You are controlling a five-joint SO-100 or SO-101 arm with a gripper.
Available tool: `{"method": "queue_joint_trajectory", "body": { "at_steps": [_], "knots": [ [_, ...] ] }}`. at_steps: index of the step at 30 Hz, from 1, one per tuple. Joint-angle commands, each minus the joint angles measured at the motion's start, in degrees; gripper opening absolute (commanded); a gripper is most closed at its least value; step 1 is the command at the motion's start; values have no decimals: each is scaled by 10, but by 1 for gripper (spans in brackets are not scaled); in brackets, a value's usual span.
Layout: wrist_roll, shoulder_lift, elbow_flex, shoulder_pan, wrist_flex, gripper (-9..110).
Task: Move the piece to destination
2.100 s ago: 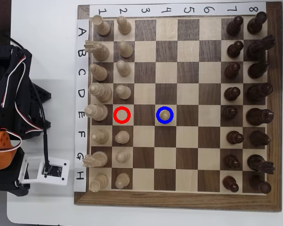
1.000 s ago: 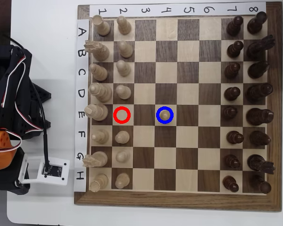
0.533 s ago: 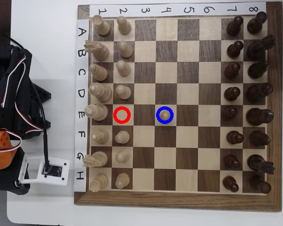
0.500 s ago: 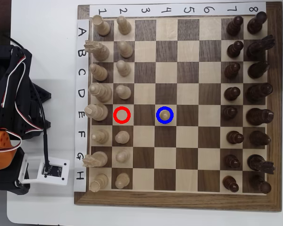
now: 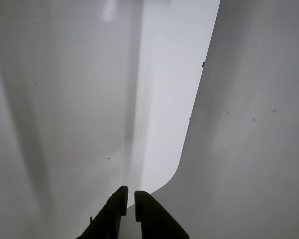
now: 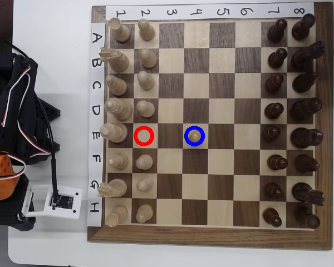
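Black arm point(image 6: 11, 128) sits folded left of the board point(image 6: 211, 236), tool point(image 5: 130, 199) nearly closed and empty; pawn point(image 6: 195, 134) stands on the blue-ringed square point(image 6: 186, 129)

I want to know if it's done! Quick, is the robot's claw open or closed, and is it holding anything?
Gripper: closed, holding nothing, in the wrist view. The pawn already stands inside the blue ring.

My gripper point(image 5: 129, 198) hangs over the white table edge point(image 5: 189, 124), dark fingers point(image 5: 148, 211) nearly together, nothing between them.
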Motion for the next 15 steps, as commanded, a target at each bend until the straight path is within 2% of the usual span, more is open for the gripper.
{"method": "queue_joint_trajectory", "body": {
  "at_steps": [1, 15],
  "knots": [
    [1, 36, 17, 1, 1, 0],
    [1, 36, 17, 1, 1, 2]
  ]
}}
